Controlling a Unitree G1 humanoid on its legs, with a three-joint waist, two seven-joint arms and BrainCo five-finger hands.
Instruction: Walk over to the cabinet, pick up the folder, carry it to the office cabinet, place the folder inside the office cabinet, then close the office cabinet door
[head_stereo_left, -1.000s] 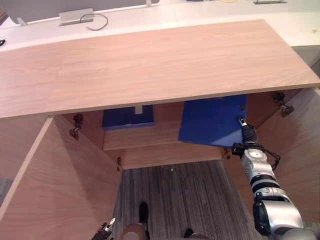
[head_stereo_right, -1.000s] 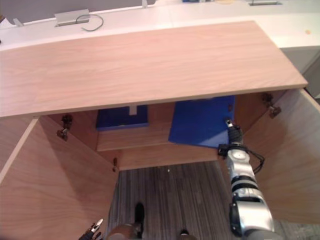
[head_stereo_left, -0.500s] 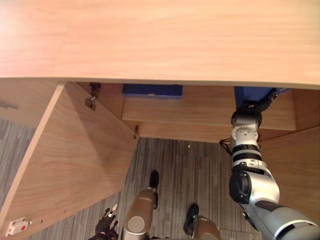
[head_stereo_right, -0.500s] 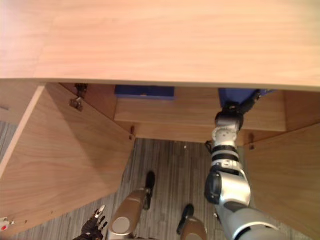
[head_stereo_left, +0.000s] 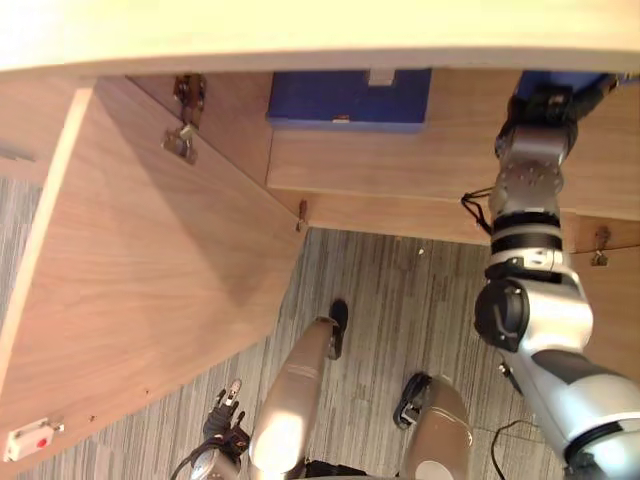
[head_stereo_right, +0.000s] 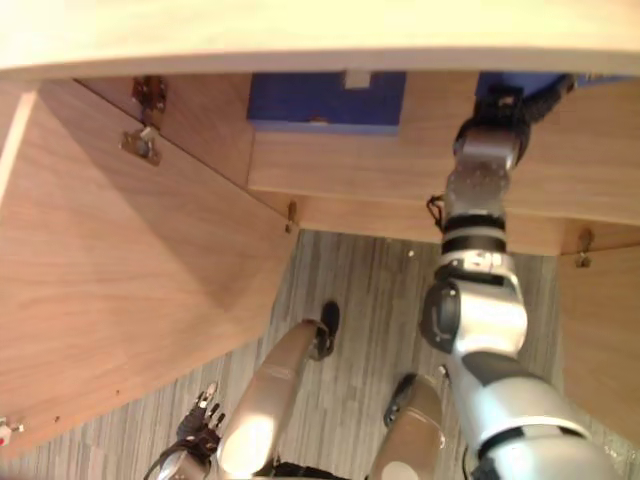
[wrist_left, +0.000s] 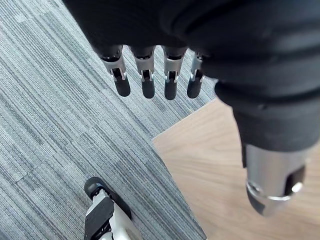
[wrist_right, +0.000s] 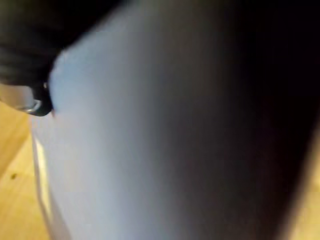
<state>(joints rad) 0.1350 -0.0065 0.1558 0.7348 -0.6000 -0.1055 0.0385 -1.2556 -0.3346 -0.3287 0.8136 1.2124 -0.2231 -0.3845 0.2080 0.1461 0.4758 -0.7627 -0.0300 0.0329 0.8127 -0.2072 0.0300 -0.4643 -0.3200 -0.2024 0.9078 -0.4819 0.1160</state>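
Observation:
The blue folder (head_stereo_left: 585, 80) is inside the open wooden office cabinet (head_stereo_left: 400, 175), at the right, mostly hidden under the cabinet top. My right hand (head_stereo_left: 545, 105) reaches in after it from below. In the right wrist view the folder's pale blue cover (wrist_right: 150, 125) lies right against the hand, with the thumb (wrist_right: 25, 102) pressed on its edge. My left hand (head_stereo_left: 225, 425) hangs low at my left side over the carpet, its fingers (wrist_left: 145, 82) straight and holding nothing.
A second blue folder (head_stereo_left: 345, 97) lies on the cabinet's shelf at the left. The left door (head_stereo_left: 130, 250) stands wide open beside me, and the right door (head_stereo_right: 600, 340) is open too. Grey striped carpet (head_stereo_left: 400, 300) lies in front of the cabinet.
The camera has tipped down and come closer to the cabinet. My right arm has pushed further in, so the folder has gone from plainly visible to nearly hidden under the top.

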